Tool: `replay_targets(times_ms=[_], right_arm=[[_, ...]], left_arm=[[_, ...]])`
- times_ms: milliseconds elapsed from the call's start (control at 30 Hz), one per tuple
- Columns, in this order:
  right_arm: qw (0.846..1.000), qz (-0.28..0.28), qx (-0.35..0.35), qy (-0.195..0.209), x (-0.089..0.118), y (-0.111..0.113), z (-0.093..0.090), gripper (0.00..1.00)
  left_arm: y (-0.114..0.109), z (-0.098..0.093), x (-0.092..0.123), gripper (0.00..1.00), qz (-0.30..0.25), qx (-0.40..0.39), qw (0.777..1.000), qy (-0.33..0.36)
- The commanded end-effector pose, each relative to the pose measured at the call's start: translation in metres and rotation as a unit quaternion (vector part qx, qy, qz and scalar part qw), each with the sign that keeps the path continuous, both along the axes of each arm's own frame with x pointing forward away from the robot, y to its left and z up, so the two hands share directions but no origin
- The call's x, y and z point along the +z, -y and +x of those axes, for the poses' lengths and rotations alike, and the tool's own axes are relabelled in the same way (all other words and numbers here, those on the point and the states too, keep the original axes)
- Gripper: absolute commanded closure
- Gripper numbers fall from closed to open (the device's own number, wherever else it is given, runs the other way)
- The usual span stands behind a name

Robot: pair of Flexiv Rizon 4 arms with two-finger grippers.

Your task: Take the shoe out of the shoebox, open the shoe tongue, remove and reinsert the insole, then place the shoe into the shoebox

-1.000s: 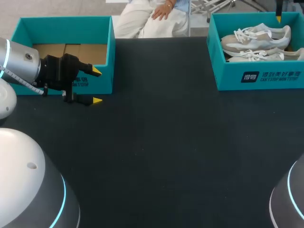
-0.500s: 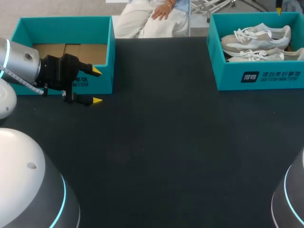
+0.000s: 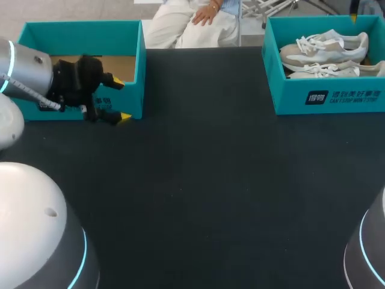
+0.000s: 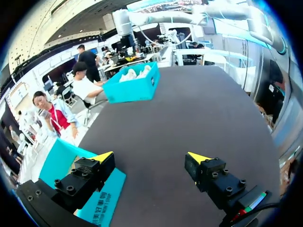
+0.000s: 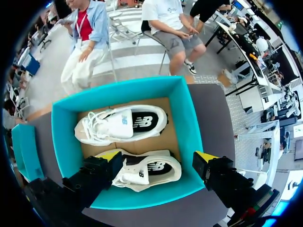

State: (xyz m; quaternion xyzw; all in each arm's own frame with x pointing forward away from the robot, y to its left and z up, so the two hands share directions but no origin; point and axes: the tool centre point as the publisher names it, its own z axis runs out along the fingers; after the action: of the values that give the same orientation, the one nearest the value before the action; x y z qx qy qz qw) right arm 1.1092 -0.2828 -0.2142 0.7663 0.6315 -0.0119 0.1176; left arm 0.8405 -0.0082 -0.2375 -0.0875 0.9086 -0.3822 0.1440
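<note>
The right jaws (image 5: 158, 163) hang spread and empty above the shoebox (image 5: 184, 118), straddling the nearer shoe (image 5: 147, 171), as if lined up for a pick or just let go. The left jaws (image 3: 117, 102) stand open and empty beside the other box (image 3: 135, 66) across the bench (image 3: 210, 180).

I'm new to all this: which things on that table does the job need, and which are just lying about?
Needed:
shoebox
two shoes inside it
right tool, open above them
left tool, open beside the second teal box

Lying about:
second teal box, no shoes inside
</note>
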Motion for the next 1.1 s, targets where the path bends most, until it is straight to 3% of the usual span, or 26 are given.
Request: replay_targets(times_ms=[33,333,367,567,633,767,1100], right_arm=[[1.000,-0.008,-0.001,0.010,0.002,-0.009,-0.023,0.00],[1.000,0.002,-0.005,0.009,0.002,-0.038,-0.072,0.00],[1.000,0.004,-0.008,0.010,0.003,-0.042,-0.079,0.00],[1.000,0.009,-0.004,-0.003,0.005,-0.059,-0.113,0.00],[1.000,0.012,-0.008,-0.009,0.004,-0.062,-0.124,0.00],[1.000,0.007,-0.018,-0.024,0.003,-0.066,-0.139,0.00],[1.000,0.007,-0.018,-0.024,0.003,-0.066,-0.139,0.00]], left_arm=[[-0.003,-0.005,0.020,0.00,0.090,0.288,0.945,-0.128],[-0.018,0.012,0.011,0.00,0.103,0.505,0.839,-0.177],[-0.019,0.025,0.009,0.00,0.104,0.533,0.822,-0.172],[-0.028,0.053,0.004,0.00,0.089,0.630,0.749,-0.188],[-0.031,0.065,0.002,0.00,0.093,0.630,0.752,-0.171],[-0.031,0.065,0.002,0.00,0.093,0.630,0.752,-0.171],[-0.031,0.065,0.002,0.00,0.093,0.630,0.752,-0.171]])
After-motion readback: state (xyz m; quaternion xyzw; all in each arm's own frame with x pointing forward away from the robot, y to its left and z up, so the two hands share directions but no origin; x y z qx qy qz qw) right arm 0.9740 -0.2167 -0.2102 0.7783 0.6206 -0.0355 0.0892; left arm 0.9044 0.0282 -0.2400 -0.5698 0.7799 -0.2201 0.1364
